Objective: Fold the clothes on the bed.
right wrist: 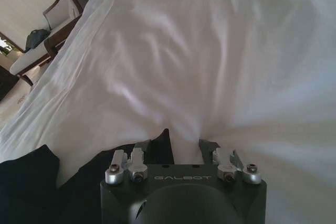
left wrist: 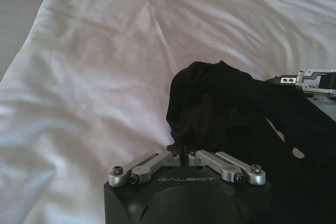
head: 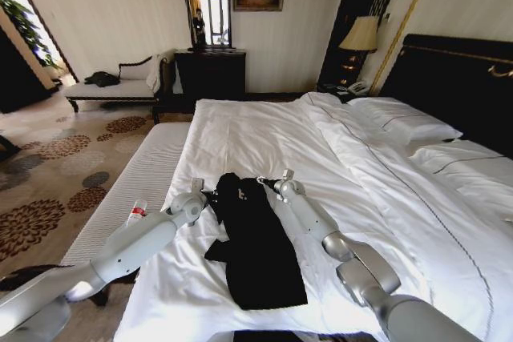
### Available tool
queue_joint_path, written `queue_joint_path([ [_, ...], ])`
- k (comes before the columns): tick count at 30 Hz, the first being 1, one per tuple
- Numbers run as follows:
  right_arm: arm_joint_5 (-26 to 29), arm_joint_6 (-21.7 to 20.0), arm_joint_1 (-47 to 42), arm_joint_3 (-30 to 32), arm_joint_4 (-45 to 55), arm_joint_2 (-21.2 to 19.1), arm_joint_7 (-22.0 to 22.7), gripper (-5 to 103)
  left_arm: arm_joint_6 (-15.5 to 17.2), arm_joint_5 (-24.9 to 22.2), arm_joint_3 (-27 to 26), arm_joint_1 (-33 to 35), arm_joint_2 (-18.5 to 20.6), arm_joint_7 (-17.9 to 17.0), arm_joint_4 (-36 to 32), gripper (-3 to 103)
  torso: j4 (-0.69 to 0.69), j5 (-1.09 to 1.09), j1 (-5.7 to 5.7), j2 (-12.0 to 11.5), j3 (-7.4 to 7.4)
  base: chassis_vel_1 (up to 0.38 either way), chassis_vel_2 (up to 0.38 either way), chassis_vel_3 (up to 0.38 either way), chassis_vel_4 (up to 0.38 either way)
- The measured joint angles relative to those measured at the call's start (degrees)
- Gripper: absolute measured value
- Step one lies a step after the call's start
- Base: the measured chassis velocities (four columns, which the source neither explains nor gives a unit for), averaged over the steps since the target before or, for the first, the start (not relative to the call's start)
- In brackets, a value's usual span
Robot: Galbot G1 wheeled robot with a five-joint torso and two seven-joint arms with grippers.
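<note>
Black top (head: 256,246) lies lengthwise on the bed (head: 264,134). My left hand (left wrist: 184,153) is pinched on its far left corner, right hand (right wrist: 178,145) spread apart at the far right corner.

Hotel bedroom (bed (head: 264,130), bedside lamp (head: 360,36))

"GALBOT" is printed in pale letters on the black housing just behind the left gripper (left wrist: 187,156) fingers. The same word stands on the housing behind the right gripper (right wrist: 181,148). No other text is legible.
</note>
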Motion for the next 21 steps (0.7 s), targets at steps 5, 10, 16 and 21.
queue_joint_path([
  [5,0.3,-0.1,-0.3,-0.1,0.8,0.0,0.2,36,0.0,-0.4,-0.6,0.3,-0.3,-0.3,0.2,2,0.01,0.0,0.0,0.0,0.0,0.0,0.0,0.0,0.0],
  [10,0.7,-0.2,-0.8,-0.3,2.3,-0.2,0.7,20,0.0,-0.6,-0.9,0.4,-0.3,-0.4,0.4,2,0.02,0.0,0.0,0.0,0.01,0.0,0.0,0.0,0.0],
  [16,1.2,0.1,-1.1,-0.4,4.1,-0.5,2.5,2,0.0,-0.9,-0.9,0.4,-0.6,-0.8,0.4,2,0.01,0.0,0.0,0.0,0.0,0.0,0.0,0.0,0.0],
  [21,1.3,1.1,-1.6,-0.1,5.2,-0.9,3.9,0,0.0,-1.0,-0.9,0.5,-0.5,-1.1,0.3,2,0.0,0.0,0.0,0.0,0.0,0.0,0.0,0.0,0.0],
])
